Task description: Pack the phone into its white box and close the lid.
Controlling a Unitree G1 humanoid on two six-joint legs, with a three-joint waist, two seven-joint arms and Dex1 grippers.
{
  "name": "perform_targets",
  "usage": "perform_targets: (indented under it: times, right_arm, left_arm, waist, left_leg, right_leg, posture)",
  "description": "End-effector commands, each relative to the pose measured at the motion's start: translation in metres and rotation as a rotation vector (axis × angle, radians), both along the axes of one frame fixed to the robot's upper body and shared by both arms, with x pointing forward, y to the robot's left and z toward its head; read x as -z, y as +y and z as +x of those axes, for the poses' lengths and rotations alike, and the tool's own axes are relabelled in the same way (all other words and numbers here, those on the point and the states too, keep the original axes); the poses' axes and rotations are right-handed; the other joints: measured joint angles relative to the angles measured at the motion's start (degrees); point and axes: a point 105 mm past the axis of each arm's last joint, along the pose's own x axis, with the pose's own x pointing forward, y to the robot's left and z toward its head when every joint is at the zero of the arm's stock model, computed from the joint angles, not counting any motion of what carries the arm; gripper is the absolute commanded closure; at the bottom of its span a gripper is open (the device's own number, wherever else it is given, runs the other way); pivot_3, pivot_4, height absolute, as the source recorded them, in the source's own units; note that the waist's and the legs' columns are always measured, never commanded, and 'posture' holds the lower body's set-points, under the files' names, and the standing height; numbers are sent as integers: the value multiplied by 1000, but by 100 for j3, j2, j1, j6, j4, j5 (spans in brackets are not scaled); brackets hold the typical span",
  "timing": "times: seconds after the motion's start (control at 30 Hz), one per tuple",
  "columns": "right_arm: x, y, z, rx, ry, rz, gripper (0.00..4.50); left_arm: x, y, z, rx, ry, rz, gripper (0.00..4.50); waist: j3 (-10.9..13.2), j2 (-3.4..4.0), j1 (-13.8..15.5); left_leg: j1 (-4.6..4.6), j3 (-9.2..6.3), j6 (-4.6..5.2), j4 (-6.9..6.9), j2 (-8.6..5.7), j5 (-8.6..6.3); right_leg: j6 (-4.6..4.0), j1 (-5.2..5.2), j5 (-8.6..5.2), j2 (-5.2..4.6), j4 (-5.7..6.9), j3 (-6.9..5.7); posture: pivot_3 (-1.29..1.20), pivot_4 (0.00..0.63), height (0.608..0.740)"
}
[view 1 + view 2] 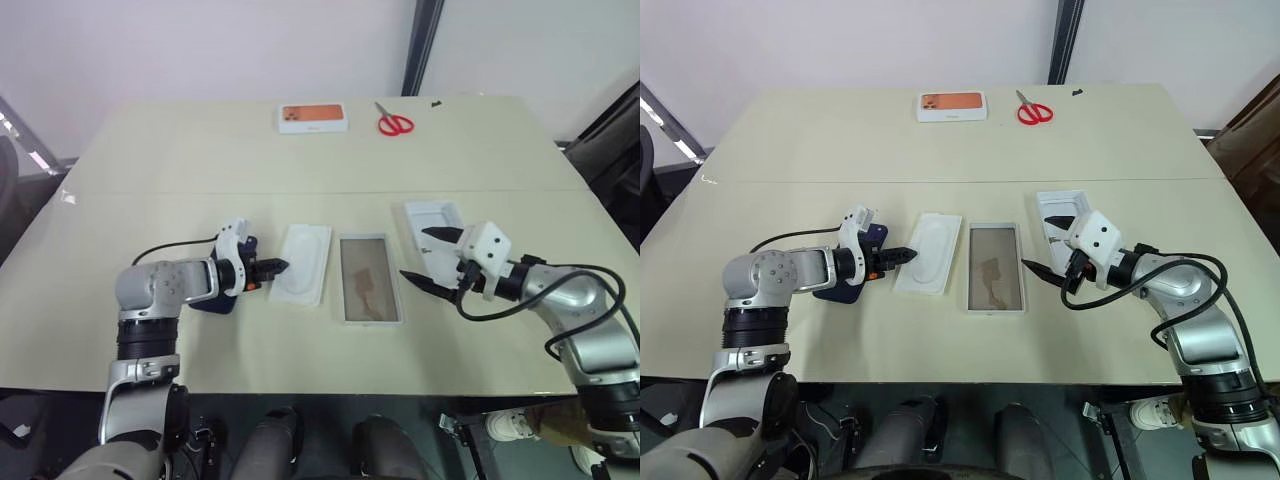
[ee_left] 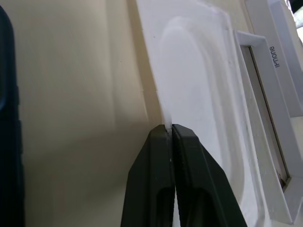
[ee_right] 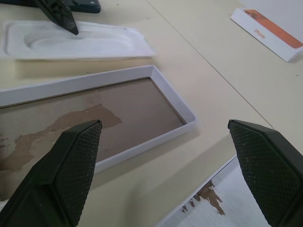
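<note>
Left pincer [image 1: 283, 266] pinching insert [image 1: 303, 262] edge; white box [image 1: 369, 279] alongside.

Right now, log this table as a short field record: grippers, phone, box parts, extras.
left gripper: shut on the white insert edge
right gripper: open, holding nothing
phone: on the table under the left arm
white box: open, nothing inside
lid: beside the box, inside up
far edge: orange-picture box, red scissors
</note>
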Motion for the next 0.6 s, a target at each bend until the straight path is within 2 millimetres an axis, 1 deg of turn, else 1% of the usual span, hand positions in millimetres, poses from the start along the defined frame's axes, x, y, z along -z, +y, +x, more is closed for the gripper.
perform_targets:
  times: [0.03,0.13,0.2,0.27,0.33,0.43,0.47,0.6]
  right_arm:
    - [-12,13,-5,-49,-56,18,0]
    - [-13,26,-14,-103,-11,76,0]
    - [-8,40,-26,-171,56,121,0]
    - [2,52,-39,-228,109,121,0]
    - [15,60,-48,-275,154,97,0]
    - [25,65,-47,-319,188,55,0]
    - [27,66,-47,-328,198,47,0]
    - [44,66,-45,-386,194,-84,0]
  left_arm:
    - [10,5,-4,-26,70,-10,4489]
    - [6,5,-1,-39,66,-29,4489]
    - [-6,2,3,-48,25,-73,4489]
    - [-21,2,11,-76,-58,-93,4489]
    - [-33,1,15,-83,-117,-93,4489]
    - [-46,-2,16,-71,-174,-96,4489]
    - [-48,-3,16,-70,-181,-94,4489]
    - [-52,-2,16,-83,-196,-91,4489]
  waist:
    - [0,0,-1]
    - [0,0,-8]
    - [0,0,-2]
    - [4,-8,8]
    - [10,-18,7]
    - [13,-24,-3]
    - [13,-25,-5]
    - [14,-26,-6]
  left_leg:
    - [0,0,0,0,0,0]
    - [0,-1,0,-1,1,0]
    - [0,-2,0,-1,1,0]
    - [0,-2,1,0,1,-1]
    - [-1,-3,0,1,0,-1]
    - [-1,-2,-1,0,0,0]
    - [-2,-2,-1,1,0,0]
    - [-1,-2,-7,-1,0,3]
  right_leg:
    - [0,0,0,0,0,0]
    - [0,-2,0,1,0,0]
    - [0,-1,0,1,0,-1]
    - [0,0,0,0,0,-1]
    - [0,-1,0,0,0,-1]
    - [2,-3,1,0,0,0]
    - [2,-3,2,1,0,-1]
    - [3,-4,2,2,0,-1]
  posture:
    - [0,150,734]
    - [0,150,734]
    - [0,150,734]
    - [0,150,734]
    - [0,150,734]
    - [0,150,734]
    - [0,150,734]
    - [0,150,734]
